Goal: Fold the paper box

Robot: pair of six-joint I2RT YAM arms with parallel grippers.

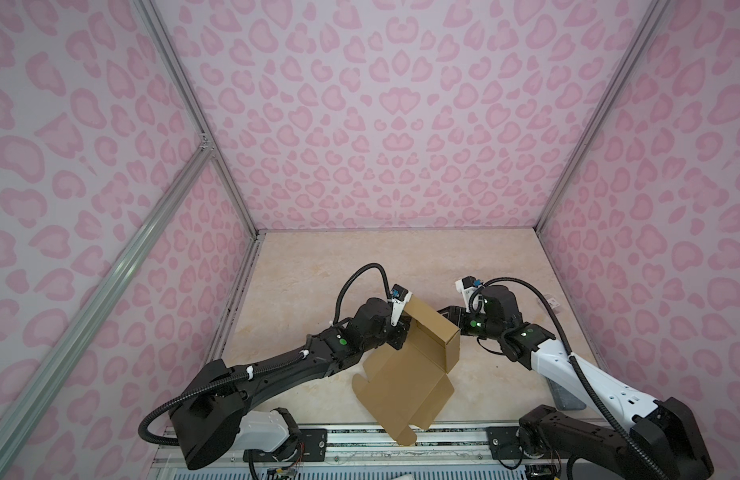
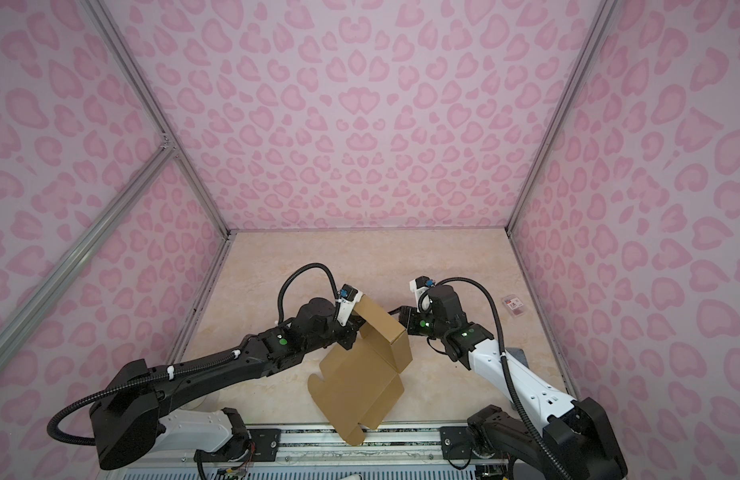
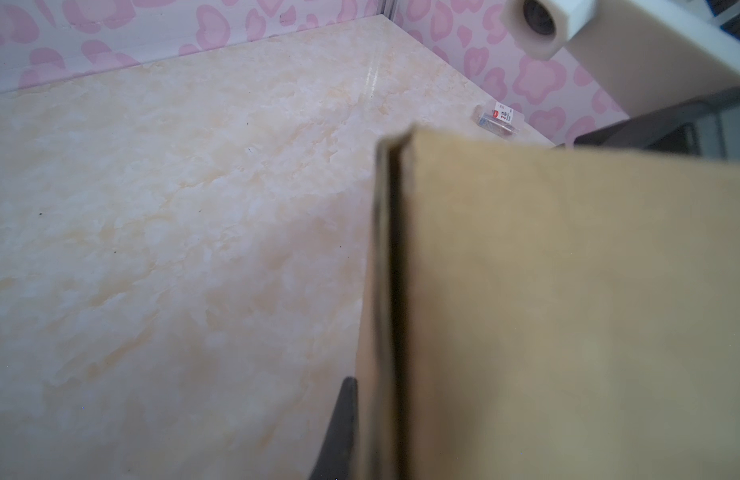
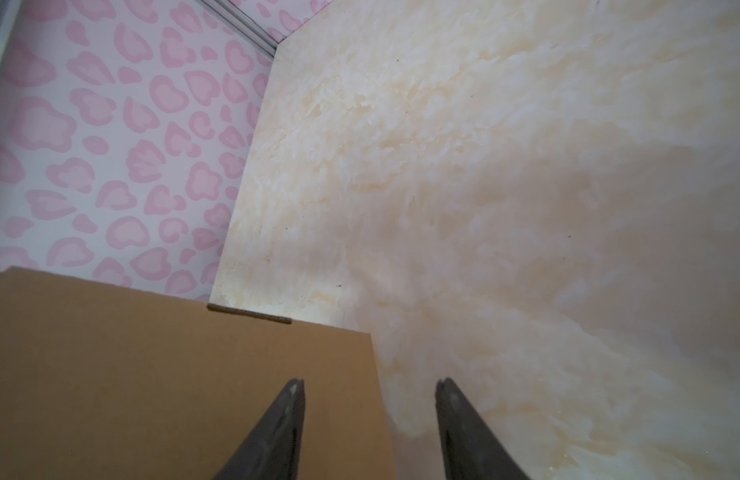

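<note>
Nearest us, the metal rail [image 1: 360, 434] edges the beige marbled table [image 1: 310, 291]. The paper box [image 1: 405, 386] lies half folded at the front middle, with one flap overhanging that rail. We see the left gripper [image 1: 397, 334] clenched on the box's raised wall. The right gripper [image 4: 370, 384] is released, jaws apart beside the box's far corner. Farther right, a small clear packet [image 2: 514, 306] lies near the pink spotted walls [image 1: 401, 124].

The paper box [image 1: 403, 388] was matt brown cardboard (edges raw). The table [image 1: 318, 270] was smooth, faintly glossy, marble-patterned; the frame rail [image 1: 110, 284], ribbed metal.
</note>
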